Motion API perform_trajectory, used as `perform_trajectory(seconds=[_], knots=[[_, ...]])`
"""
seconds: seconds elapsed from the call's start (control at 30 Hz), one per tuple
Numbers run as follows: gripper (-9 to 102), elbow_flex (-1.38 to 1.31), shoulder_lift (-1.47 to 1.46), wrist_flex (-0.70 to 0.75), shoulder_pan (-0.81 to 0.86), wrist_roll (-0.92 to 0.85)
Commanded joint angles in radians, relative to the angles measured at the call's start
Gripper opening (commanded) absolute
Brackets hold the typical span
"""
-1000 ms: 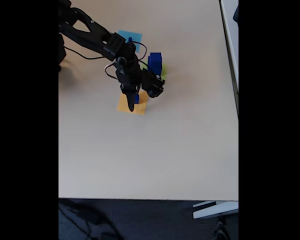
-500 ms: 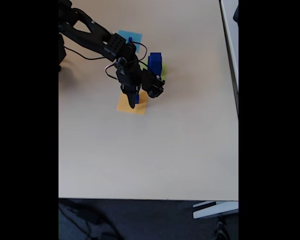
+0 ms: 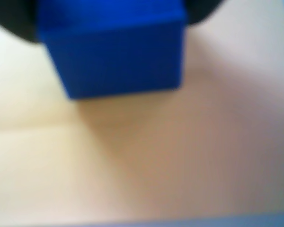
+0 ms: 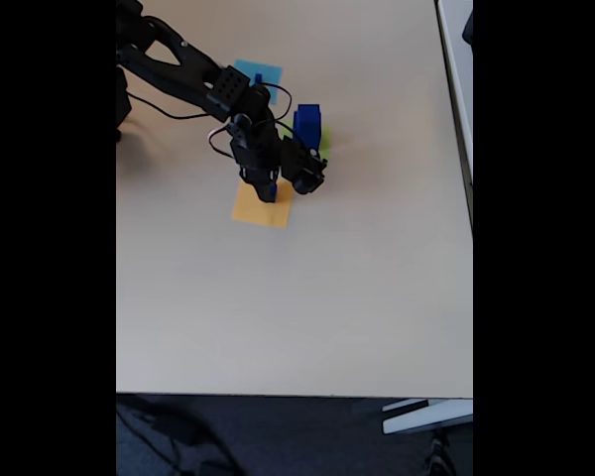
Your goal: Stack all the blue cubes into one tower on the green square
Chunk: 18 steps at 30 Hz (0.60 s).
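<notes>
Three blue cubes counted in the fixed view. One sits clamped in my hand over the orange-yellow square; this held cube looms blurred in the wrist view. A large cube stands on the green square. A small cube rests on the light-blue square. One table.

Arm extended, gripper pointing down, clamped.

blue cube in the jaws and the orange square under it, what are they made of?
Blue cube: seemingly hard plastic or painted wood; crisp edges, flat uniform faces, but the wrist view is too blurred to settle it. Orange square: likely thin matte paper; it lies flat on the table with no visible thickness.
</notes>
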Motion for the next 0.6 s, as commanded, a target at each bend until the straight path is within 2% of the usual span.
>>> perform_trajectory(seconds=[0.0,0.23,0.37,0.57], knots=[[10,-0.066,0.015,-0.015,0.003,0.005],[11,-0.071,0.023,-0.015,0.005,0.005],[6,-0.084,0.026,-0.003,0.005,0.0],[6,-0.089,0.041,0.009,0.003,-0.003]])
